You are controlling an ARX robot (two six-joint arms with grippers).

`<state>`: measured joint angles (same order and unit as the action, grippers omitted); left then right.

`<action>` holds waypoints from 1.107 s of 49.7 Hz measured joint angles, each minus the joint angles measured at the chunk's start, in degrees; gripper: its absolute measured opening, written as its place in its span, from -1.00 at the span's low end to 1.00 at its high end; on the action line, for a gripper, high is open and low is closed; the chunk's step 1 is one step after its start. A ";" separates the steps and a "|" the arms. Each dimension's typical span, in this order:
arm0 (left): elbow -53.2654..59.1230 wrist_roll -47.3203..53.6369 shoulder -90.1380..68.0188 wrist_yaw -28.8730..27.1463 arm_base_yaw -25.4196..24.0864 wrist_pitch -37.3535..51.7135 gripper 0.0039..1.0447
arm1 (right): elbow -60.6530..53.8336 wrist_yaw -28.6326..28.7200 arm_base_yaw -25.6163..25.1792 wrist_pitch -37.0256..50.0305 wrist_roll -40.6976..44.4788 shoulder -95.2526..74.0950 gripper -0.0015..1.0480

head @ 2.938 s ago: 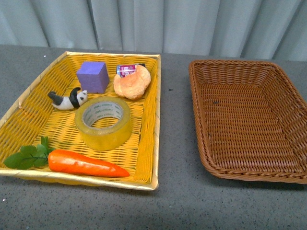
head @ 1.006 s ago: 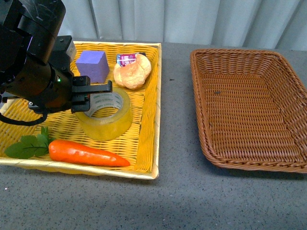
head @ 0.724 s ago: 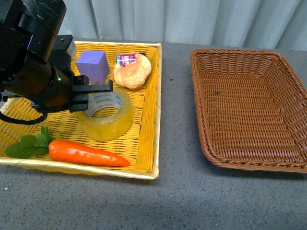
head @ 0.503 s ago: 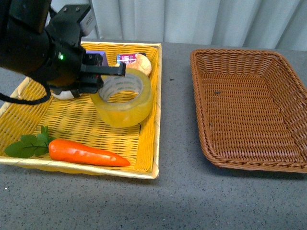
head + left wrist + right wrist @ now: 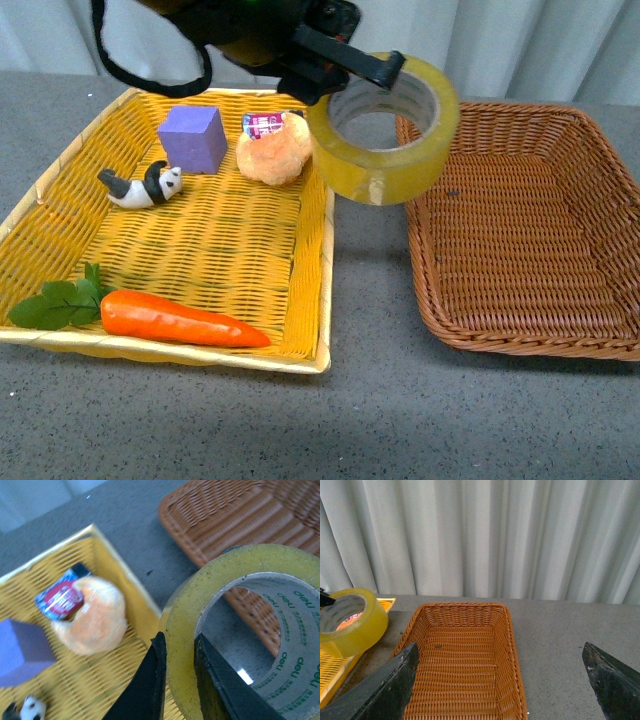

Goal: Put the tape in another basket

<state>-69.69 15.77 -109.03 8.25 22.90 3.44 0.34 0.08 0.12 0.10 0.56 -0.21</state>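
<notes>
Left gripper (image 5: 378, 72) is closed on the tape (image 5: 385, 150), with one finger inside the core and one outside, pinching the roll's wall. The roll hangs in the air, clear of both baskets. Its core axis stands steep, tipped off vertical, with the open face upward.

In the front view the roll sits over the strip of grey table (image 5: 370, 400) between the baskets and overlaps the far left corner of the brown basket (image 5: 520, 230). That basket holds nothing.

The left wrist view shows both fingers against the wall and green print on the white core; the front view shows only one finger. The right wrist view shows the roll beside the brown basket's left rim. It also shows the right gripper (image 5: 499, 652), which the front view does not. Its jaws are spread wide, with nothing between them.

Only the front view shows the whole yellow basket (image 5: 318, 250). It holds a purple cube (image 5: 192, 137), a bun (image 5: 273, 155) touching a small packet (image 5: 263, 123), a panda figure (image 5: 140, 188) and a carrot (image 5: 180, 328).
</notes>
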 joint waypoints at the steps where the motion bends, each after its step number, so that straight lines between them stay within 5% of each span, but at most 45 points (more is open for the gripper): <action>1: -0.55 0.72 -0.26 0.24 0.52 -0.46 -0.74 | 0.00 0.00 0.00 0.00 0.00 0.00 0.83; 14: -6.32 6.10 -4.42 1.20 5.29 -4.35 -0.75 | 0.00 0.00 0.00 0.00 0.00 0.00 0.83; 33: -7.37 6.71 -5.07 0.92 5.73 -4.61 -0.75 | 0.00 0.07 0.00 -0.09 0.02 -0.07 0.83; 40: -7.37 6.75 -5.09 0.94 5.75 -4.61 -0.75 | 5.49 3.87 -1.84 -11.72 11.26 -11.26 0.83; 55: -7.39 6.75 -5.22 0.94 5.81 -4.61 -0.75 | 12.59 11.72 -3.52 -1.05 18.27 -37.38 0.83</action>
<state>-77.08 22.52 -114.26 9.19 28.71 -1.17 12.93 11.79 -3.40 -0.95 18.83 -37.58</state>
